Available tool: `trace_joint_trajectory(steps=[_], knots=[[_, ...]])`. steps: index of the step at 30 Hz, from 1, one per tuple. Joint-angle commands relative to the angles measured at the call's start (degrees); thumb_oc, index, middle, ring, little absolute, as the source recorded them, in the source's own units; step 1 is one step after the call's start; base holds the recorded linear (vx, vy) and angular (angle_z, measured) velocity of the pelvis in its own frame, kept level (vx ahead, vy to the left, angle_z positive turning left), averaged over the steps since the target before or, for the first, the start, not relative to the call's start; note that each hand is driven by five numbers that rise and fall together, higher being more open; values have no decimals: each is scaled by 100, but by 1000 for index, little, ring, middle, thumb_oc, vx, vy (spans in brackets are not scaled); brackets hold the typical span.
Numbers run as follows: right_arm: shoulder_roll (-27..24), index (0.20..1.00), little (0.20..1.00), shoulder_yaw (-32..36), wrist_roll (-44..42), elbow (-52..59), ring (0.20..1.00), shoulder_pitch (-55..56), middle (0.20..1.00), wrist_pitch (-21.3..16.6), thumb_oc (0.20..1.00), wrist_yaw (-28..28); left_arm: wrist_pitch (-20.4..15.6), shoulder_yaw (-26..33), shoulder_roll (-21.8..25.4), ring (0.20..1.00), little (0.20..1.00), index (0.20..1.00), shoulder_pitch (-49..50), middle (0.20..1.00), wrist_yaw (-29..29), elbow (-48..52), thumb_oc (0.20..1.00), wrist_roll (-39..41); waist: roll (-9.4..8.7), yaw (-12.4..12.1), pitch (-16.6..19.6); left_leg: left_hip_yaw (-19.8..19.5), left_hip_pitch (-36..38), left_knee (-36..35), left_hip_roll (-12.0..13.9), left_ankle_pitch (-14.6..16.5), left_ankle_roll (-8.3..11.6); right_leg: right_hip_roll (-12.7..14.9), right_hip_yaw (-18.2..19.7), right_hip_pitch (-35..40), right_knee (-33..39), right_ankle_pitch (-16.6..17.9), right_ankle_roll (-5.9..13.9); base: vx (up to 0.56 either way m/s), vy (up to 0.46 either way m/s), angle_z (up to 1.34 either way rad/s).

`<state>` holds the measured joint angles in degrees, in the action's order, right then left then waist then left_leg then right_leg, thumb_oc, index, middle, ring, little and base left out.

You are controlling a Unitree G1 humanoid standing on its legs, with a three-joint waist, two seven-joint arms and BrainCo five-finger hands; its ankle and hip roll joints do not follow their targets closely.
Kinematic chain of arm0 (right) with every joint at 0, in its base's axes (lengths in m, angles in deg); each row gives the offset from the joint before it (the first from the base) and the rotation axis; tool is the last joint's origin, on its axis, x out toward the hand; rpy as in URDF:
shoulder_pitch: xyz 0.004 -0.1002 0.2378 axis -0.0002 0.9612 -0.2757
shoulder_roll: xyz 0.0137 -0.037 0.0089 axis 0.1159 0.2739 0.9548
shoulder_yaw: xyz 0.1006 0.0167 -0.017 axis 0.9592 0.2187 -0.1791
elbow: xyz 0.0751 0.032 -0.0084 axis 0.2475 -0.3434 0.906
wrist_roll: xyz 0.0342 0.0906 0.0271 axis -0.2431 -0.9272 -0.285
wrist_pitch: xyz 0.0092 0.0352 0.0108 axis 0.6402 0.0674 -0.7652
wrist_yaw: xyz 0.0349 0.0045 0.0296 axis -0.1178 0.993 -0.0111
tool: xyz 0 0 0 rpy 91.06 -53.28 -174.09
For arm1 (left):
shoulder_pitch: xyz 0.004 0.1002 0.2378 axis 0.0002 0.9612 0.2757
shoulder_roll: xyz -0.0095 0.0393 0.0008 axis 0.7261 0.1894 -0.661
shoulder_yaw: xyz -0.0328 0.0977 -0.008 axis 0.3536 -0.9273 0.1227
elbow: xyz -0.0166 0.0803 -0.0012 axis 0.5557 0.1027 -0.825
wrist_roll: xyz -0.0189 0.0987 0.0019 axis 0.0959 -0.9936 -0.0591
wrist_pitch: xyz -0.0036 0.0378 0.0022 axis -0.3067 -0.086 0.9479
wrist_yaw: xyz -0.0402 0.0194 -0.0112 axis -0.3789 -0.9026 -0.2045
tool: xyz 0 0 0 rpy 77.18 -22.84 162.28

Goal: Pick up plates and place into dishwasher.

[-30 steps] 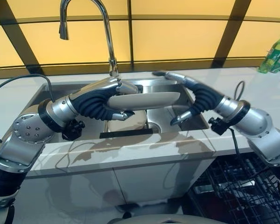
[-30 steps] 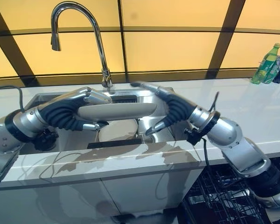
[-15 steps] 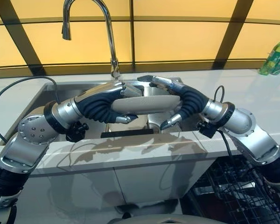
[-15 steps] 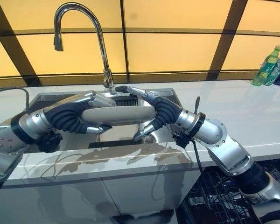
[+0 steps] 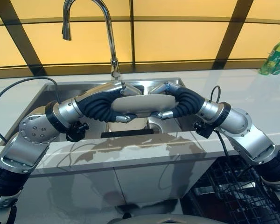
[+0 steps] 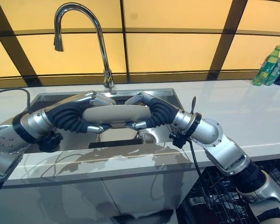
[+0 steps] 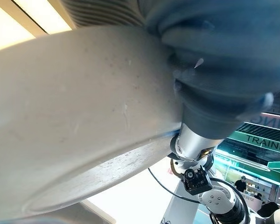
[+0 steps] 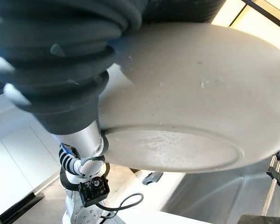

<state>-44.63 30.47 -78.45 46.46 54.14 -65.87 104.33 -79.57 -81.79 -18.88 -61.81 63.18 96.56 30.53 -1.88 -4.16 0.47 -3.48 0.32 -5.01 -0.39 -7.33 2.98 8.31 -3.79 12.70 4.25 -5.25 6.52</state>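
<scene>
A beige plate (image 5: 142, 102) hangs level above the sink (image 5: 177, 122), held between both hands. My left hand (image 5: 102, 100) grips its left edge, fingers over the top and thumb curled beneath. At the right edge my right hand (image 5: 179, 100) is clamped the same way, thumb under the rim. In the left wrist view the plate's underside (image 7: 84, 130) sits close, with the right hand's dark cover (image 7: 219, 70) at its far edge. From the right wrist the plate (image 8: 191, 107) shows beside the left hand's cover (image 8: 60, 70). A second beige plate (image 6: 119, 134) lies in the sink below.
A tall curved faucet (image 5: 109, 42) stands behind the sink. The white counter (image 5: 252, 93) runs to the right, with a green bottle (image 5: 276, 55) at its far right end. A black dishwasher rack (image 5: 242, 186) sits open below the counter at lower right.
My right hand has swung left from beside the plate and closed on its right edge. The left hand has kept its hold, and the plate has barely moved.
</scene>
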Motion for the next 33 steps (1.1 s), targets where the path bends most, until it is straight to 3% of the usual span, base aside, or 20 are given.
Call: trace_joint_trajectory(steps=[1, 15, 16, 17, 18, 27, 33], knots=[[235, 200, 200, 9, -35, 143, 200, -161, 200, -62, 200, -309, -178, -21, -388, 200, 200, 200, -527, 200, -298, -156, 200, 129, 85, -198, 311, -61, 317, 176, -15, 753, -150, 143, -144, -749, -58, 728, 176, 0, 0, 0], [477, 200, 200, 366, -110, 60, 200, 14, 200, -304, 200, -897, -129, 169, -516, 200, 200, 200, -463, 200, -541, -164, 200, 90, 112, -218, 328, -47, 308, 131, 46, 720, -102, 120, -268, -728, -57, 692, 155, -17, -9, 2], [548, 200, 200, 439, -82, 39, 200, 43, 200, -340, 200, -931, -103, 222, -572, 429, 429, 429, -430, 429, -687, -196, 429, 92, 117, -216, 334, -51, 311, 122, 47, 720, -103, 113, -271, -728, -59, 685, 151, -34, -16, 5], [593, 200, 200, 479, -18, 22, 200, 58, 200, -364, 200, -958, -92, 250, -618, 853, 853, 853, -417, 853, -806, -245, 853, 106, 120, -211, 335, -52, 310, 119, 49, 720, -102, 110, -271, -729, -62, 681, 149, -37, -18, 5], [651, 200, 200, 552, 84, 20, 200, 107, 200, -376, 200, -940, -83, 316, -711, 1000, 1000, 1000, -375, 1000, -880, -301, 1000, 82, 122, -202, 340, -52, 310, 113, 54, 717, -103, 103, -264, -732, -64, 677, 144, -33, -14, 6], [537, 200, 200, 1217, 525, 108, 200, 516, 200, -491, 200, -975, -393, 960, -1083, 1000, 1000, 1000, 71, 1000, -2051, -346, 1000, -9, 102, -80, 363, 27, 320, 80, 113, 720, -80, 40, -160, -756, -35, 668, 103, -12, -5, 1], [362, 200, 200, 1590, 633, 122, 200, 610, 200, -479, 200, -1121, -551, 1232, -1180, 1000, 1000, 1000, 251, 1000, -2483, -364, 1000, -97, 79, 54, 350, 157, 360, 81, 178, 751, -47, -22, -25, -772, -6, 674, 64, -20, -8, -13]])
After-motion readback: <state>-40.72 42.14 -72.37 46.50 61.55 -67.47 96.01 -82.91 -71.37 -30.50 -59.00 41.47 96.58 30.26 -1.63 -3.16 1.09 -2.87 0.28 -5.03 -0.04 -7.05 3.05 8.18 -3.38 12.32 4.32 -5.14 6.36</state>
